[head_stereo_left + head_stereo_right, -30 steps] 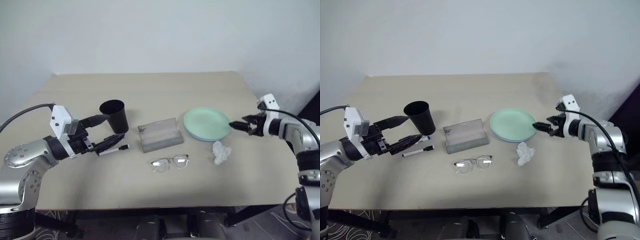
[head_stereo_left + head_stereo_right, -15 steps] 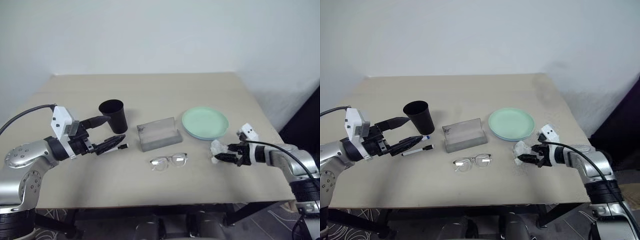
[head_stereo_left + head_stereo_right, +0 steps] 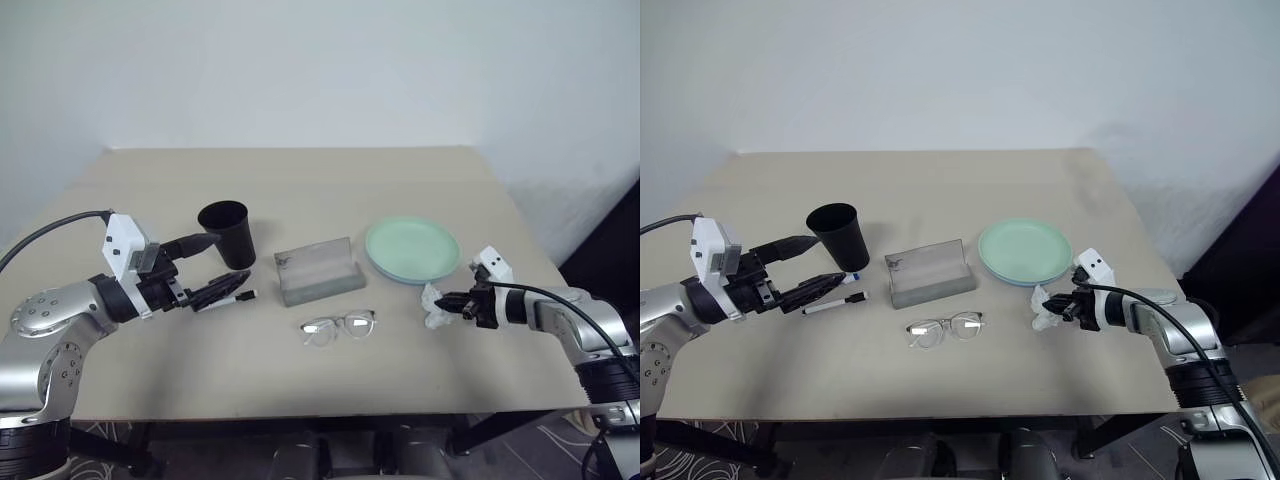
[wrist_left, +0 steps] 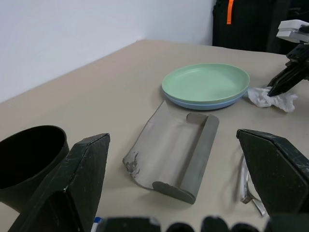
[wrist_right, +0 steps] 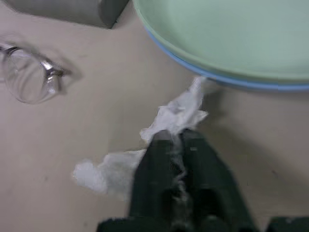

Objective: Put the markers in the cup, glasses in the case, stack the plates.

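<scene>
The right tool [image 3: 447,300] has come down from beside the plates [image 3: 412,249] and pinched shut on the tissue [image 3: 434,305].

a pale beige table [image 3: 300,185] carries a black cup [image 3: 228,233] on its left side, two markers [image 3: 835,301] just in front of it, a grey case [image 3: 319,270] near the middle, glasses [image 3: 340,326] in front of the case, stacked plates [image 3: 412,249] to the right, and a crumpled tissue [image 3: 436,305] beside them
</scene>
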